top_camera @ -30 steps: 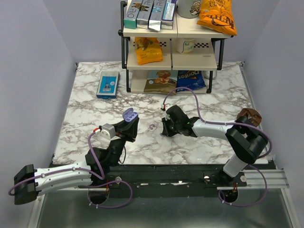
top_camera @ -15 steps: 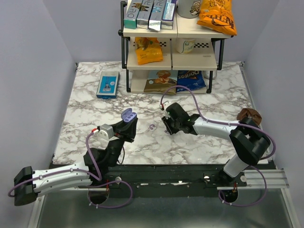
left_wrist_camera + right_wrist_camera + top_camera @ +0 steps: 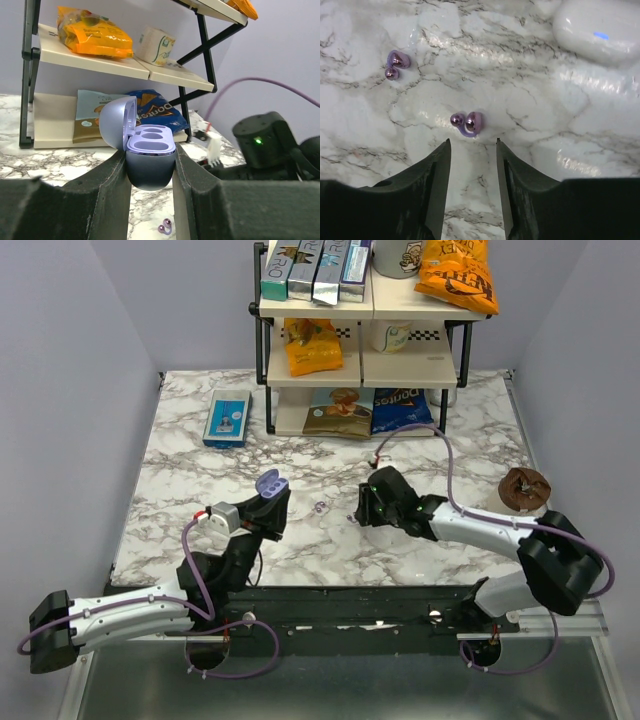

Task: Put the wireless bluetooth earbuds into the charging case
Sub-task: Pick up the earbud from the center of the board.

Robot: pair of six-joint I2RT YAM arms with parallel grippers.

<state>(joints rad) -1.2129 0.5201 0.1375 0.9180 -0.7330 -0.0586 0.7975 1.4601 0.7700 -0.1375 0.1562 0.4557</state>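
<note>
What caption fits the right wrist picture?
Open right fingers just short of one purple earbud, a second earbud beyond, on the marble table.

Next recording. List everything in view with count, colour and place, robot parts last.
charging case: one, lilac, lid open, in the left end effector
earbuds: two, shiny purple, loose on the table
box: one, blue, far left of table
brown object: one, right edge of table
rack: one, cream shelves, black frame, far edge
snack bags: four, two orange, one tan, one blue, on the rack
cartons: four, teal to silver, top shelf
mug: one, white, top shelf
tub: one, white, middle shelf
table: one, white marble
left end effector: one, black, shut on the charging case
right end effector: one, black, open, facing the earbuds
</note>
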